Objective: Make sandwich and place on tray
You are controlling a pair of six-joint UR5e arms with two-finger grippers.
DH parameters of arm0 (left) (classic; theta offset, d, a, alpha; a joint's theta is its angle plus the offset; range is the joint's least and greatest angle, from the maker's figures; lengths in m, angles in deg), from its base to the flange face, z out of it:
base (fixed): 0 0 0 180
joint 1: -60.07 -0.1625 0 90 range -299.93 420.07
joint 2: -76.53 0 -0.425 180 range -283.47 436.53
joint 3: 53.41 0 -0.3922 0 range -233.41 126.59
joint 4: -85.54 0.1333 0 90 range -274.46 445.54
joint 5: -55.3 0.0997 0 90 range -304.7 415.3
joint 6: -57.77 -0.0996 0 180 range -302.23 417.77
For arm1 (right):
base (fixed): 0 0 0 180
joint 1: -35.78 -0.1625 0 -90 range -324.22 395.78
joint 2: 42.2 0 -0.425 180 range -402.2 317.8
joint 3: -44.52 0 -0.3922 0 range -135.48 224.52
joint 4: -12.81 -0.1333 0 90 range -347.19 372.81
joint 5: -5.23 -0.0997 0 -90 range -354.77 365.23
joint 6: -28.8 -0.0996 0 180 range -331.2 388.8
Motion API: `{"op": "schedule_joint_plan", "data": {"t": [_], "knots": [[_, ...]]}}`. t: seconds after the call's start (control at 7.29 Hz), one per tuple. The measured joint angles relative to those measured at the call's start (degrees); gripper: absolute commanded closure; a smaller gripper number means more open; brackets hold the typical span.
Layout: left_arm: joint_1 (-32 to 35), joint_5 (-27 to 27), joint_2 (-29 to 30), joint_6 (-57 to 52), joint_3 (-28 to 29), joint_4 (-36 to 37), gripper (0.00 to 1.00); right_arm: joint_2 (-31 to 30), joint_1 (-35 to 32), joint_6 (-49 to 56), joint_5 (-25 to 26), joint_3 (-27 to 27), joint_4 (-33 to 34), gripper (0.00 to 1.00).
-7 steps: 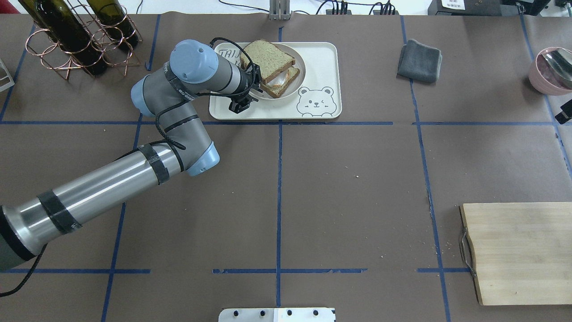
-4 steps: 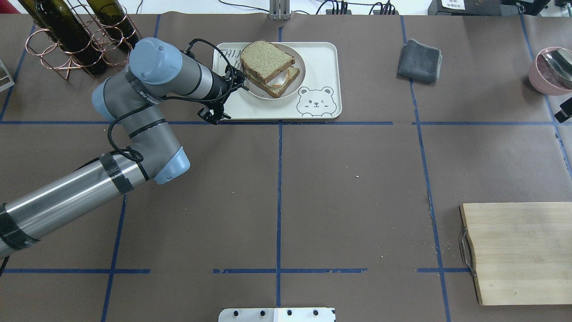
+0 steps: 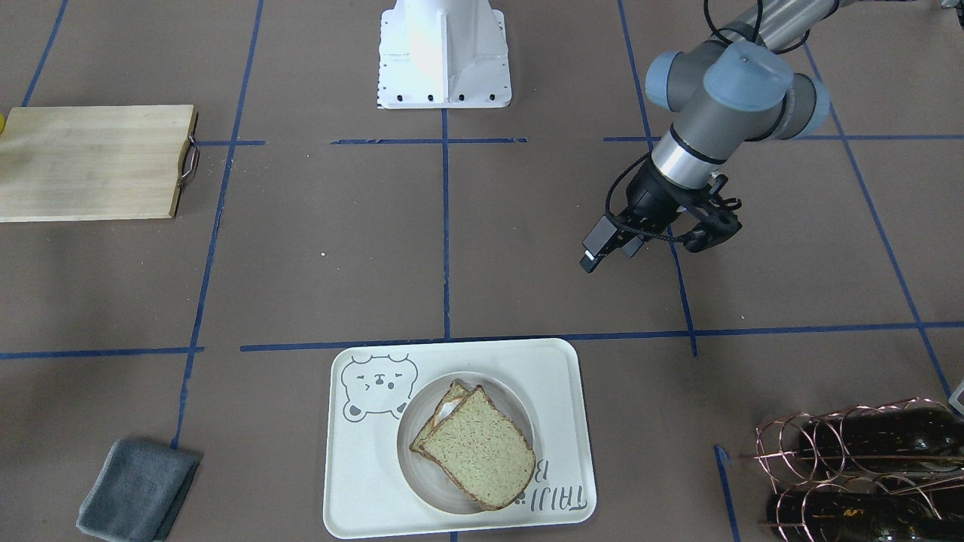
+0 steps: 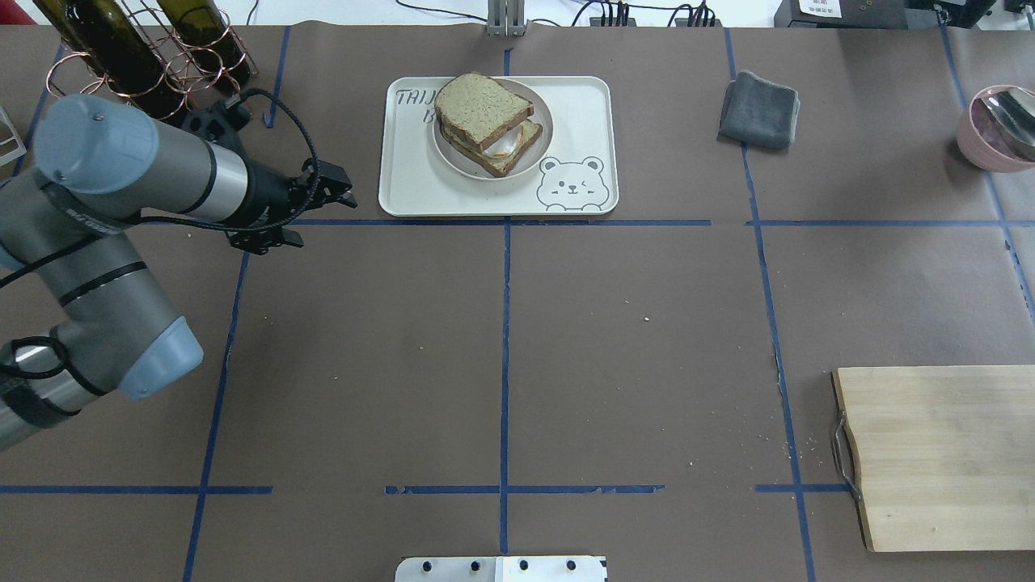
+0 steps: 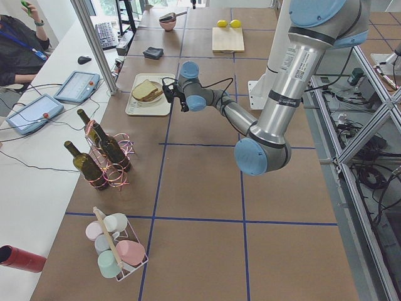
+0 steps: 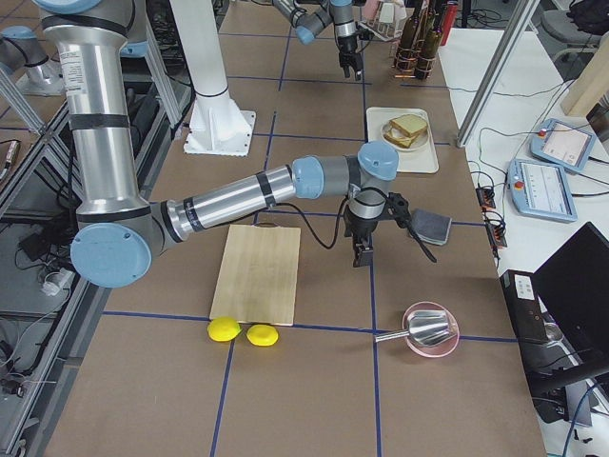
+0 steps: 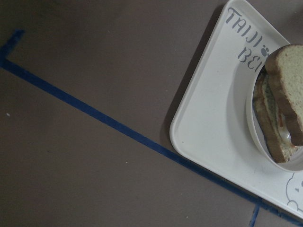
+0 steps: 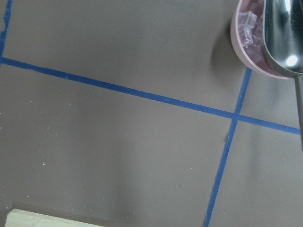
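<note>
The sandwich (image 4: 483,117) sits on a small round plate (image 4: 446,158), its top slice of bread skewed over the lower one so that a bit of white egg shows at the open edge. The plate rests inside the cream tray (image 4: 584,105), towards the end with the grey lettering, and the bear face is at the opposite corner. The tray lies flat on the far middle of the tabletop (image 4: 631,323), its near edge along a blue tape line.

The left gripper (image 4: 330,187) hovers off the tray's left end, clear of it and touching nothing; its fingers look spread apart and carry nothing. The left wrist camera looks down on the tray's corner and the sandwich's edge.

Further left stands a copper wire rack with dark wine bottles (image 4: 137,65). To the right of the tray lies a folded grey cloth (image 4: 758,109).

The right gripper (image 6: 363,251) hangs over the tabletop between a wooden cutting board (image 4: 942,457) and a pink bowl (image 4: 996,133) holding a metal scoop; whether it is apart or together cannot be told.
</note>
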Motion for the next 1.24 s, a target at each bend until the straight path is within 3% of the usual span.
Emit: {"op": "schedule_joint_plan", "data": {"t": [0.27, 0.55, 0.82, 1.24], "knots": [[5.2, -0.8, -4.4, -17.4, -6.5, 9.5, 0.0, -1.2, -3.9, 0.5, -0.7, 1.2, -0.1, 0.0], [11.6, -1.9, -8.5, -37.1, -8.5, 15.7, 0.0, -2.5, -5.9, 0.5, -2.9, 0.7, -0.6, 0.0], [20.3, -7.4, -12.4, -55.6, -5.7, 17.1, 0.0, -2.9, -6.1, 0.3, -3.3, 1.8, -0.7, 0.0], [33.4, -15.8, -17.0, -81.4, 3.0, 20.2, 0.0, -3.9, -7.6, 0.2, -5.2, 4.1, -0.8, 0.0]]}}
